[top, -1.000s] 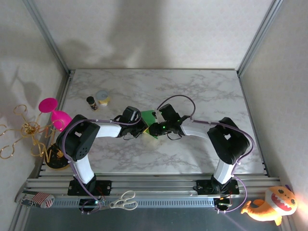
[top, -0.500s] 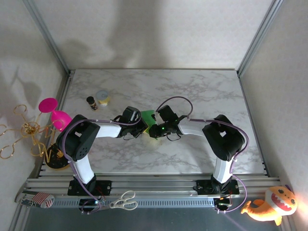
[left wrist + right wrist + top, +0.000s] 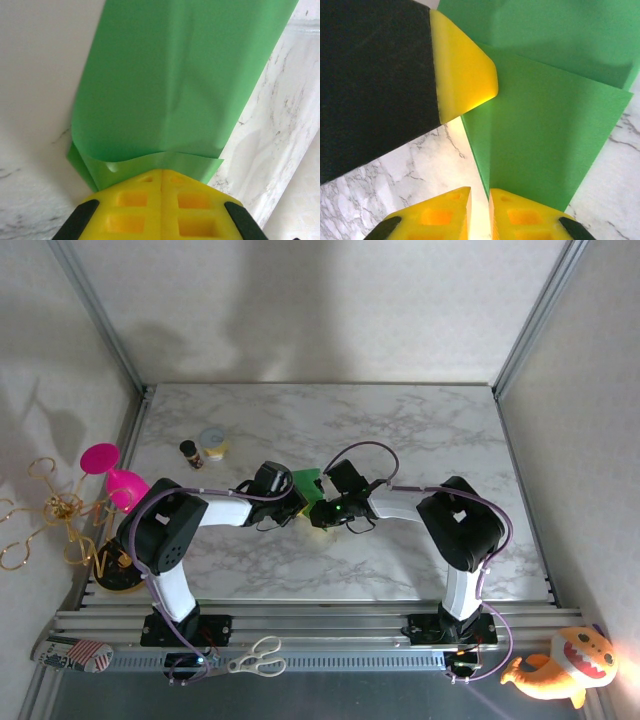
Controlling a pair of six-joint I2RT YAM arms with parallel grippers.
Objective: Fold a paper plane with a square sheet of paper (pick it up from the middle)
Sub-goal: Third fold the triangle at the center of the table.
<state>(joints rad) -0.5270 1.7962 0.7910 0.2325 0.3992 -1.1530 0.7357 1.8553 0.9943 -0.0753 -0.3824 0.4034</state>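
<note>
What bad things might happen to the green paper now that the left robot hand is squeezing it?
The left gripper is shut on the folded green paper, and the right gripper is still partly open at a thin edge of it.
1. If the arms pull apart once both grippers hold it, the paper might tear.
2. Once the right gripper closes, its hold on that thin edge might slip.
3. Squeezing might add a crooked crease.

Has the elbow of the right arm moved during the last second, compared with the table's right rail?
Yes. In the top external view the right arm's elbow has swung left, away from the table's right rail, toward the green paper.
</note>
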